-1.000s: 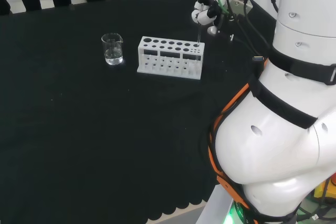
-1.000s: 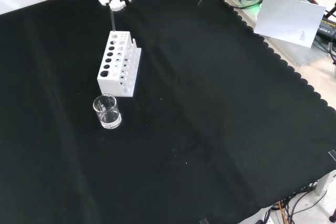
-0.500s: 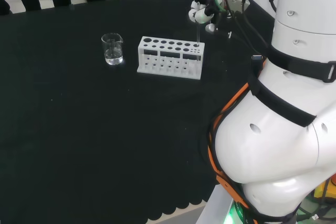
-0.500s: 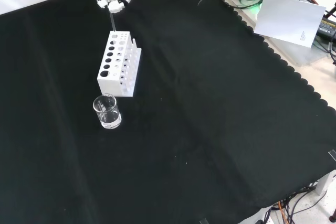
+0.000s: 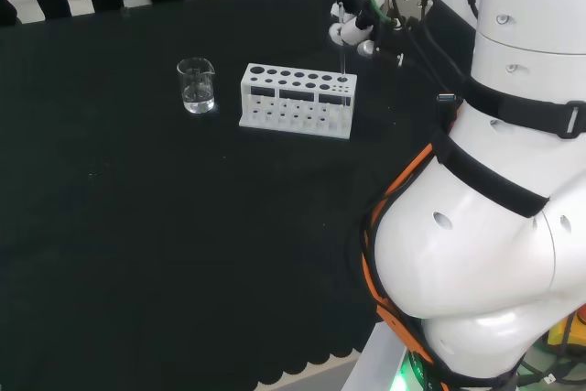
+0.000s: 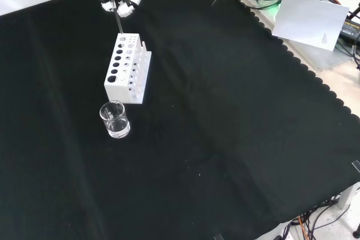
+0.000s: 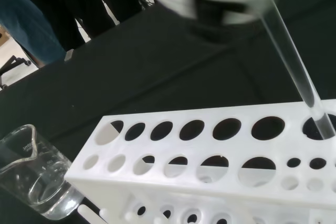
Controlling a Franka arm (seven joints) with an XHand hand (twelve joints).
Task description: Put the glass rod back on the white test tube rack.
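Hand (image 6: 119,5) sits above the rack's (image 6: 128,67) far end in the front view, fingers curled and pinching the top of the rod (image 6: 118,22). Rod hangs below the hand, slightly tilted, lower tip at the rack's end hole. In the wrist view the rod (image 7: 295,68) runs down from the blurred hand part and its tip sits in the last big hole at the rack's (image 7: 210,156) end; whether it's bottomed out, can't tell.

In the head view the hand (image 5: 352,27) is just above and behind the right end of the rack (image 5: 297,100), with the rod (image 5: 342,59) a thin faint line dropping from the fingers to the rack's top right corner.

Rack stands upright on the bench (image 6: 236,127), directly under the hand. Its other holes look empty in the wrist view.

Beaker (image 6: 115,120) stands just past the rack's opposite end from the hand, well apart from the hand, close to the rack but not touching. It's clear glass with a little clear liquid at the bottom, and the wrist view shows it (image 7: 32,174) beside the rack's corner.
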